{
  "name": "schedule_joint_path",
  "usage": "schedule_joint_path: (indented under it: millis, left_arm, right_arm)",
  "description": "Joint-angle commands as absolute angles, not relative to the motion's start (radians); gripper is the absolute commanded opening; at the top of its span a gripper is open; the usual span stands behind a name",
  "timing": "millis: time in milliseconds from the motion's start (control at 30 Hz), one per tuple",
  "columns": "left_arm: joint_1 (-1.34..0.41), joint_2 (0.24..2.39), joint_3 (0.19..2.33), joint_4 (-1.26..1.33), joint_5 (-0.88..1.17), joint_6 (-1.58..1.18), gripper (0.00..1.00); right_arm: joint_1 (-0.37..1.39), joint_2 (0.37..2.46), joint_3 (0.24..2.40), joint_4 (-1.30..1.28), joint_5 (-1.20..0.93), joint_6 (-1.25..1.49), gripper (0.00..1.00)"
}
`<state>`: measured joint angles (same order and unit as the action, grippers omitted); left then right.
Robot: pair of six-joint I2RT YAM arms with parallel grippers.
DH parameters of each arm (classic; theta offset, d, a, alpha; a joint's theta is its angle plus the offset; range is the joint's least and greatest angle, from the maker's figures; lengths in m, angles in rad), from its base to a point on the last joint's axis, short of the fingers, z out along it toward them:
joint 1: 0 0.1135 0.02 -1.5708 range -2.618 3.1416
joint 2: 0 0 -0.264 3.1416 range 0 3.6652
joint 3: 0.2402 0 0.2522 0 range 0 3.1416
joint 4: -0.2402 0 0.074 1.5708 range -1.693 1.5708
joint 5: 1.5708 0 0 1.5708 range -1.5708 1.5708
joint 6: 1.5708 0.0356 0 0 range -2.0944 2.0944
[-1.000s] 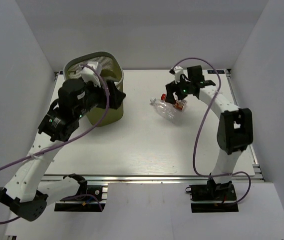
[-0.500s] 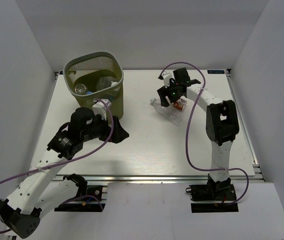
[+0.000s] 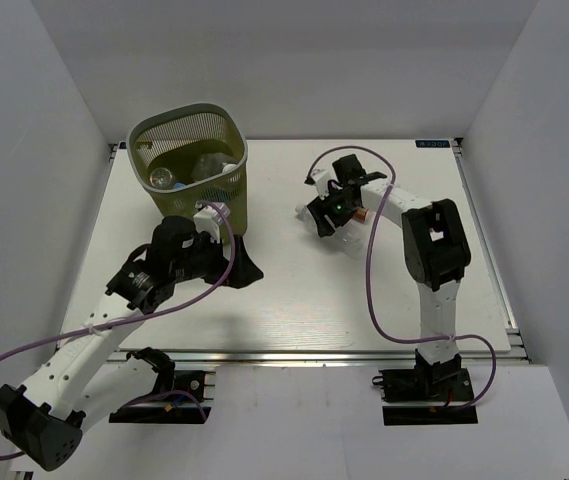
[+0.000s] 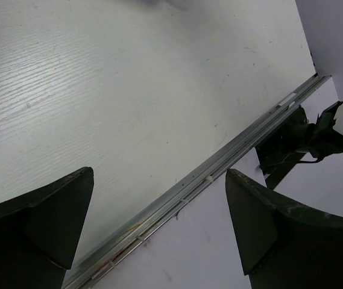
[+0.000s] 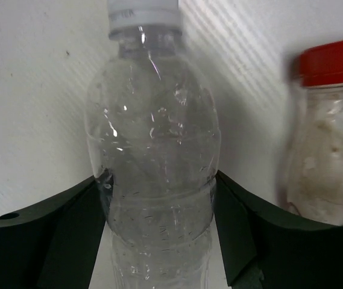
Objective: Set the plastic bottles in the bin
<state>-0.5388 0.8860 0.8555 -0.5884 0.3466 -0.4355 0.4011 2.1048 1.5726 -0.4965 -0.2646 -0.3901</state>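
Note:
The olive-green mesh bin point(image 3: 226, 188) stands at the back left with several clear bottles point(image 3: 164, 178) inside. A clear white-capped bottle point(image 5: 153, 120) lies on the table, also showing in the top view point(image 3: 349, 240). My right gripper point(image 3: 322, 214) is over it, and its fingers point(image 5: 159, 180) press on both sides of the bottle's body. A small red-capped bottle point(image 5: 328, 162) lies just to its right, at the gripper's far side in the top view point(image 3: 364, 211). My left gripper point(image 3: 249, 268) is open and empty, well above the table in front of the bin; its jaws stand wide apart in the wrist view point(image 4: 159, 176).
The white table point(image 3: 294, 300) ends in a metal rail point(image 4: 219, 168) along its near edge. The right arm's base mount point(image 4: 286, 141) sits beyond the rail. White walls enclose the left, right and back.
My left arm has drawn back from over the bin and come down in front of it. My right gripper has moved left and down onto the clear bottle.

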Motion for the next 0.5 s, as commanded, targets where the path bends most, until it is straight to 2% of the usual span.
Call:
schedule_joint_path:
  millis: [0,33,133,167,267,333,467]
  left_arm:
    - [-0.543,0.865,0.834,-0.563,0.354,-0.448,1.0]
    - [-0.543,0.856,0.824,-0.563,0.354,-0.448,1.0]
    - [-0.543,0.856,0.813,-0.554,0.354,-0.457,1.0]
    - [-0.543,0.847,0.802,-0.554,0.354,-0.457,1.0]
    - [-0.543,0.838,0.763,-0.545,0.368,-0.457,1.0]
    - [-0.543,0.825,0.736,-0.545,0.377,-0.457,1.0]
    - [-0.554,0.825,0.641,-0.519,0.434,-0.466,1.0]
  right_arm:
    - [0.419,2.089,1.539,-0.512,-0.275,-0.413,0.7]
    - [0.426,2.082,1.498,-0.514,-0.272,-0.416,0.7]
    - [0.452,2.042,1.425,-0.502,-0.282,-0.44,0.52]
    - [0.459,2.031,1.416,-0.514,-0.288,-0.445,0.32]
    - [0.466,1.976,1.44,-0.595,-0.374,-0.46,0.04]
    - [0.46,1.918,1.539,-0.627,-0.443,-0.472,0.01]
    - [0.466,1.822,1.788,-0.652,-0.491,-0.486,0.0]
